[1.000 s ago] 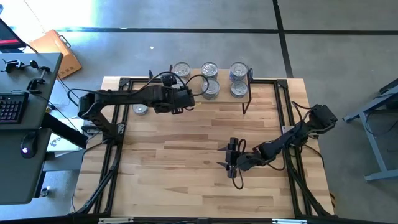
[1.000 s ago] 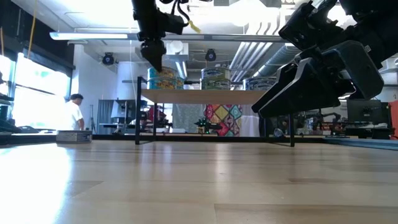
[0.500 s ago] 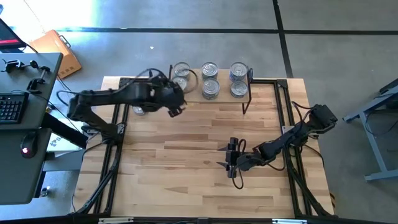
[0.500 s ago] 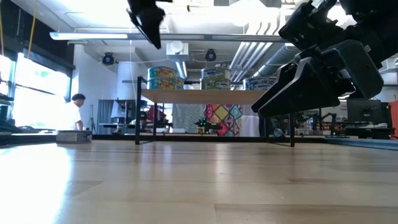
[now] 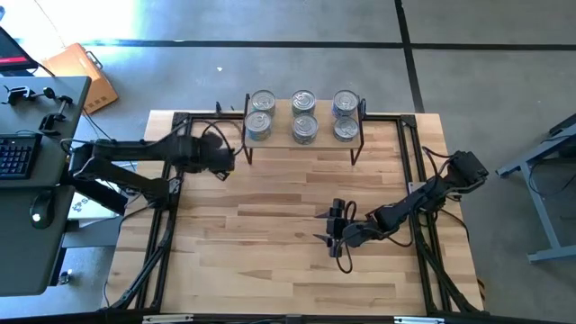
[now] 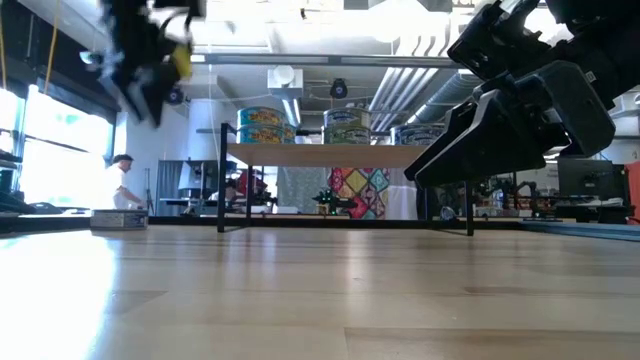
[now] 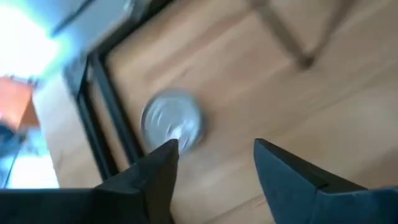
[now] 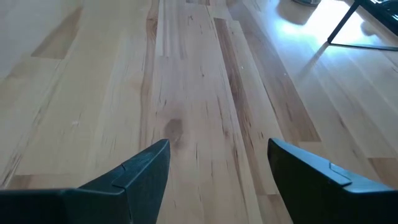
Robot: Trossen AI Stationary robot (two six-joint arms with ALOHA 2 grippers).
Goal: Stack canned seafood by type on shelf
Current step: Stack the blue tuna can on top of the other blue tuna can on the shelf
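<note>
At least eight tins of canned seafood (image 5: 304, 114) stand on the shelf (image 6: 330, 155) at the table's far edge, some stacked two high. One more silver-lidded tin (image 7: 172, 121) rests flat on the table near the far left, beside the black frame rail. My left gripper (image 7: 216, 146) hangs open above and just short of this tin, tilted downward; it touches nothing. My right gripper (image 5: 333, 236) stands open over bare wood at the table's middle right, with nothing between its fingers (image 8: 155, 165).
Black frame rails (image 5: 175, 207) run along the table's left and right sides. The shelf's thin black legs (image 5: 357, 144) stand on the far part of the table. A desk with a keyboard (image 5: 18, 153) sits beyond the left edge. A person (image 6: 122, 185) stands far behind.
My left gripper has drawn back from the left end of the shelf, gone toward the table's left edge and come slightly down, rolling about its own axis. It now hangs over the lone tin on the table. The shelf's tins have stayed put.
</note>
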